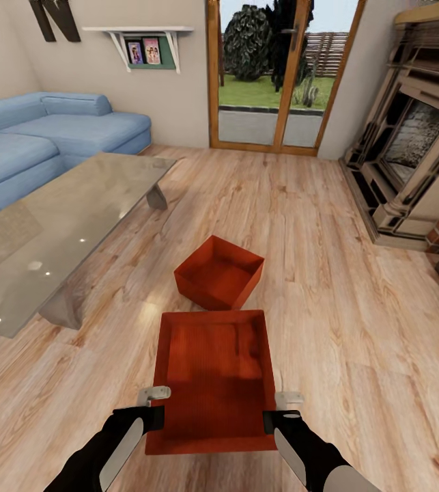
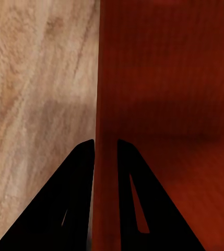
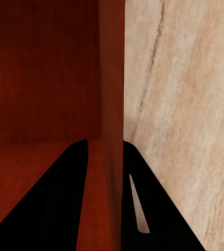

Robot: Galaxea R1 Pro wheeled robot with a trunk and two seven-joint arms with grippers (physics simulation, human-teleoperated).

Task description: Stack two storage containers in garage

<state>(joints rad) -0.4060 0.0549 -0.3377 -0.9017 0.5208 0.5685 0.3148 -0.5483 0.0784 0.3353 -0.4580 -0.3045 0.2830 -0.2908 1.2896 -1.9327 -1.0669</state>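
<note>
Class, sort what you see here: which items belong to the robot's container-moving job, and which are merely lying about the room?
Job: near storage container, clamped by left gripper and right gripper; far storage container.

Lying about: glass coffee table, blue sofa, fireplace, wall shelf.

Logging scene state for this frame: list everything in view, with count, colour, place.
storage containers: 2, orange-red; near one between the tools, far one on the floor beyond it
floor: 1, light wood plank
coffee table: 1, glass, left
sofa: 1, blue, far left
wall shelf: 1, white, framed pictures on it
glass doors: wood-framed, back wall
fireplace: 1, right
left tool: black fingers astride near container's left wall
right tool: black fingers astride its right wall
</note>
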